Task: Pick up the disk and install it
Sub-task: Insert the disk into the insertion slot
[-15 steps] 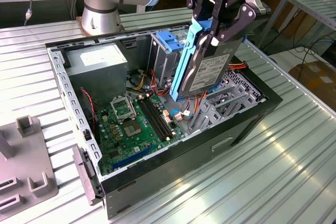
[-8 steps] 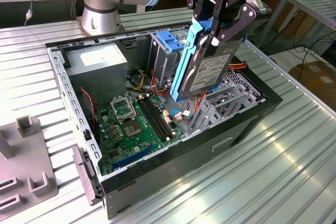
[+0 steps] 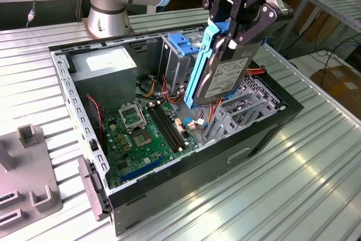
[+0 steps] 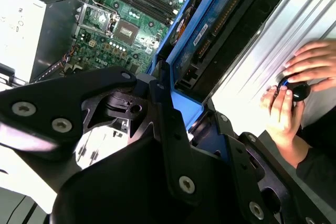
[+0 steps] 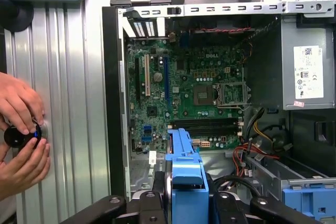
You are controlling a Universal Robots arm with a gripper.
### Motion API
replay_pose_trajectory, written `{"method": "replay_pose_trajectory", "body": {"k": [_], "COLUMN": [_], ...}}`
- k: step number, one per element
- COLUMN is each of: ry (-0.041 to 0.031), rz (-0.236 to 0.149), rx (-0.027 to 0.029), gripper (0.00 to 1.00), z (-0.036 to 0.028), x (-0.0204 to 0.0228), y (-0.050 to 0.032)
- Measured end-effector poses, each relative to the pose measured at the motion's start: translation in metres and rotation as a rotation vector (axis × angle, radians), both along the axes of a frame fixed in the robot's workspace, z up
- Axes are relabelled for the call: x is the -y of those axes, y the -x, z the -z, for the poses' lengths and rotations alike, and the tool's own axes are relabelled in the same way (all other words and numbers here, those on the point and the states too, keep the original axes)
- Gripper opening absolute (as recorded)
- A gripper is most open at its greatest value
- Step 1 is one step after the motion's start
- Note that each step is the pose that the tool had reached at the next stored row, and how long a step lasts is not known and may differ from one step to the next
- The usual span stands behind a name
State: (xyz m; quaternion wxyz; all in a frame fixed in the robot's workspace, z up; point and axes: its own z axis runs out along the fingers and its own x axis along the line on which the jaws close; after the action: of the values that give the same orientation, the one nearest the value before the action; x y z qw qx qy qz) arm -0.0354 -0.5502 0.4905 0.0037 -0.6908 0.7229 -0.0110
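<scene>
The disk (image 3: 225,77), a silver hard drive with a white label and a blue bracket along its edges, hangs tilted on edge above the open computer case (image 3: 186,182). My gripper (image 3: 231,36) is shut on its upper end, one black finger on each face. The disk's lower end hovers over the case's right part, just beside the metal drive cage with a blue top (image 3: 181,46). In the second wrist view the disk (image 4: 210,27) runs away from the gripper (image 4: 191,116) toward the top right. In the first wrist view its blue bracket (image 5: 184,163) sticks out between the black fingers (image 5: 152,205).
Inside the case lie a green motherboard (image 3: 141,134), a grey power supply box (image 3: 104,66) and red and orange cables (image 3: 256,71). A grey fixture block (image 3: 28,179) stands on the ribbed table at the exterior view's left. A person's hands (image 5: 21,135) hold a small black device beside the case.
</scene>
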Motion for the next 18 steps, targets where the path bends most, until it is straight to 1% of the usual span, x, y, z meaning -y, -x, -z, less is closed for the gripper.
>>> {"method": "replay_pose_trajectory", "body": {"k": [5, 7, 9, 11, 13, 14, 16, 18], "ry": [0.0001, 0.0001, 0.0001, -0.0001, 0.0000, 0.0002, -0.0001, 0.0002], "rz": [0.000, 0.000, 0.000, 0.000, 0.000, 0.000, 0.000, 0.000], "rx": [0.0000, -0.0001, -0.0001, 0.0000, 0.0000, -0.0001, 0.0000, 0.0000], "gripper": [0.37, 0.37, 0.37, 0.37, 0.37, 0.37, 0.37, 0.37], "z": [0.0001, 0.0002, 0.0004, 0.0007, 0.0008, 0.0009, 0.0013, 0.0015], "x": [0.0006, 0.0023, 0.0050, 0.0058, 0.0060, 0.0063, 0.0068, 0.0072], "y": [-0.0038, -0.0041, -0.0047, -0.0069, -0.0113, -0.0173, -0.0221, -0.0294]}}
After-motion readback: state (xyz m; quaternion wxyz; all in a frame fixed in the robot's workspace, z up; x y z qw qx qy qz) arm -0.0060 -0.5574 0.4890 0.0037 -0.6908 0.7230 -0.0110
